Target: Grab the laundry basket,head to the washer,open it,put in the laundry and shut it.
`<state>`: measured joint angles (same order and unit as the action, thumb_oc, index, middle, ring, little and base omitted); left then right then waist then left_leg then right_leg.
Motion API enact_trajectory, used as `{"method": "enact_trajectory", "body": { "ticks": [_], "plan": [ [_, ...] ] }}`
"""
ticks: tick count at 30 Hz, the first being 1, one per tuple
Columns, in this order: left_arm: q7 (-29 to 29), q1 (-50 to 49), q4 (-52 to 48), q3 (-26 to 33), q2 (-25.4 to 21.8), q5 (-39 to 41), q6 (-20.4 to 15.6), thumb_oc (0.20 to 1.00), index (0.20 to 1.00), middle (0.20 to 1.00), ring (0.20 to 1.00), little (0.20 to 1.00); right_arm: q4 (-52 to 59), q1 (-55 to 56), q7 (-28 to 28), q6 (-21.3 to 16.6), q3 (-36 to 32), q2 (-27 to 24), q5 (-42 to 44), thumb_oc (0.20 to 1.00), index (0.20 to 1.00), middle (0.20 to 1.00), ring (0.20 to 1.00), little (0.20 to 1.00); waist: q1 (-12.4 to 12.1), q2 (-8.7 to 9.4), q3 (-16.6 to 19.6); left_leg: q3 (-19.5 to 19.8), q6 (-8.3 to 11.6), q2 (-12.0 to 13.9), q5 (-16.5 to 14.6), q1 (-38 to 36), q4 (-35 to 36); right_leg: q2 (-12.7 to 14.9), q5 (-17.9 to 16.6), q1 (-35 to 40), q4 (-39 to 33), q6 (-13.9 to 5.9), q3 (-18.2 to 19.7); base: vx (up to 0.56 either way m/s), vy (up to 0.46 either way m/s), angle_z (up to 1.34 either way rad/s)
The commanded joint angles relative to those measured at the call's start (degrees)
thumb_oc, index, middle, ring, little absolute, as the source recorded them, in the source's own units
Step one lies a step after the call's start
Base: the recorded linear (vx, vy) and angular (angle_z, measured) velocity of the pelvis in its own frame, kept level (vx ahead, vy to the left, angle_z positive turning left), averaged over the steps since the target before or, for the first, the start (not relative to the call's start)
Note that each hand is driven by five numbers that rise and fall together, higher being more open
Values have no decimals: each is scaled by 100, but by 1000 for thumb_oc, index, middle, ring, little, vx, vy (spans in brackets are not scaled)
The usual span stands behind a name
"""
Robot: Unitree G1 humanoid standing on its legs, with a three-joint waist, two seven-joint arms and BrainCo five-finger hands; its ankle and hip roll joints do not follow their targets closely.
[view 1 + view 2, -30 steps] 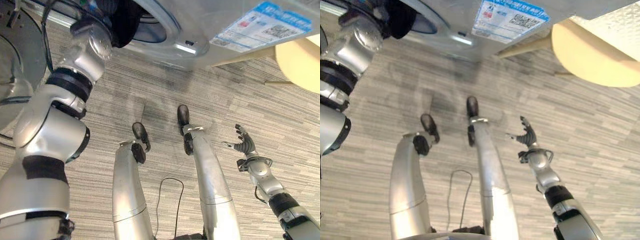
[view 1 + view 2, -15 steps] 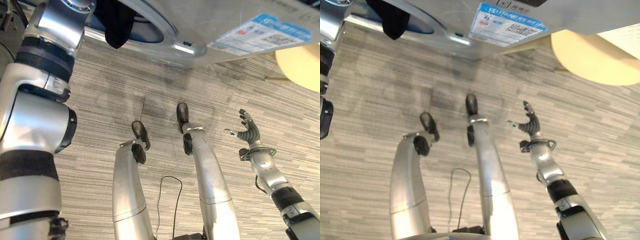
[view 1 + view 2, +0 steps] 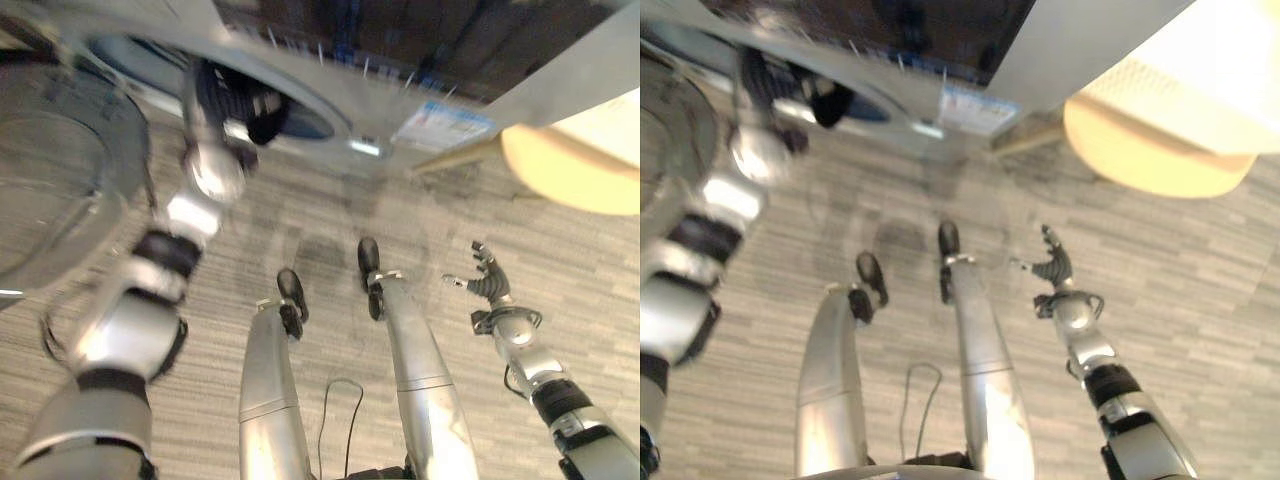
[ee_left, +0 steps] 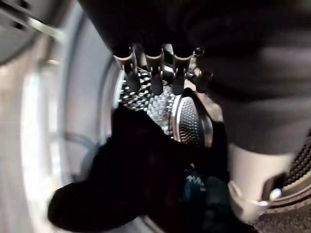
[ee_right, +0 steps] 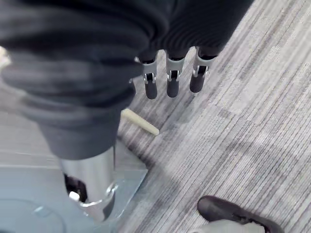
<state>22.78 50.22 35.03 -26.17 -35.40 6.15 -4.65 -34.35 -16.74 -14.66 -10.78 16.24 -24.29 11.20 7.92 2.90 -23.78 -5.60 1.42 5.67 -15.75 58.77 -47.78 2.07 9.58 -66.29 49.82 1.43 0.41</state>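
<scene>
Left hand — dark laundry blurred

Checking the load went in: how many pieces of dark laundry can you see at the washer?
1: a dark garment at the washer's drum opening, just below the left hand's fingers. More may lie hidden deeper inside.

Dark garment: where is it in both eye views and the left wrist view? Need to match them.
Left eye view: dark garment upper left of centre, at the washer opening.
Right eye view: upper left, at that opening's edge.
Left wrist view: lower middle, before the drum.
Shared landmark: the washer opening.
</scene>
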Motion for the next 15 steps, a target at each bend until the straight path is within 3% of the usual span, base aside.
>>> {"method": "enact_trajectory", "body": {
  "ticks": [1,2,4,7,9,10,11,15],
  "plan": [
    [-269,-642,-420,634,265,71,-389,1000,1000,1000,1000,1000,68,436,-42,132,-87,150,-203,1000,1000,1000,1000,1000,23,-121,120,198,-95,-16,426,-657,1032,245,380,1227,-878,-331,-128,2,-37,24],
    [-455,-1644,-730,848,535,39,-462,1000,1000,1000,1000,1000,-49,551,-9,220,-191,277,-314,1000,1000,1000,1000,1000,-60,-144,221,166,-52,-79,588,-1310,1651,263,310,1831,-1374,-357,-213,10,-35,24],
    [-593,-2141,-789,980,759,169,-483,1000,1000,1000,1000,1000,-100,611,20,244,-182,349,-328,1000,1000,1000,1000,1000,-103,-157,272,168,-19,-107,680,-1712,1992,251,267,2234,-1696,-365,-242,38,-56,15],
    [-924,-3633,-508,1302,1157,220,-392,1000,1000,1000,1000,1000,-353,959,166,356,-284,463,-459,1000,1000,1000,1000,1000,-233,-174,408,171,72,-102,1007,-2928,2801,197,143,3604,-2663,-328,-411,109,-91,16],
    [-1027,-4085,-244,1382,1250,125,-329,1000,1000,1000,1000,1000,-496,1055,212,388,-351,491,-524,1000,1000,1000,1000,1000,-280,-160,492,133,58,-89,1243,-3250,3046,161,-28,4036,-3049,-277,-487,52,-61,8],
    [-1028,-4095,-242,1379,1253,125,-328,1000,1000,1000,1000,1000,-499,1065,212,389,-347,490,-524,1000,1000,1000,1000,1000,-280,-163,488,168,93,-93,1092,-3337,3022,156,113,4114,-3009,-306,-457,-13,-31,9],
    [-1062,-4324,-61,1443,1341,107,-288,1000,1000,1000,1000,1000,-591,1106,238,409,-367,516,-548,1000,1000,1000,1000,1000,-321,-137,535,160,73,-90,1290,-3418,3108,141,-53,4283,-3203,-272,-498,80,-17,6],
    [-1190,-4909,545,1587,1529,-33,-160,1000,1000,1000,1000,1000,-1175,1202,311,506,-442,611,-630,1000,1000,1000,1000,1000,-381,-75,780,310,114,-210,1322,-4069,3519,107,-239,5038,-3863,-366,-470,103,50,-12]
  ]
}}
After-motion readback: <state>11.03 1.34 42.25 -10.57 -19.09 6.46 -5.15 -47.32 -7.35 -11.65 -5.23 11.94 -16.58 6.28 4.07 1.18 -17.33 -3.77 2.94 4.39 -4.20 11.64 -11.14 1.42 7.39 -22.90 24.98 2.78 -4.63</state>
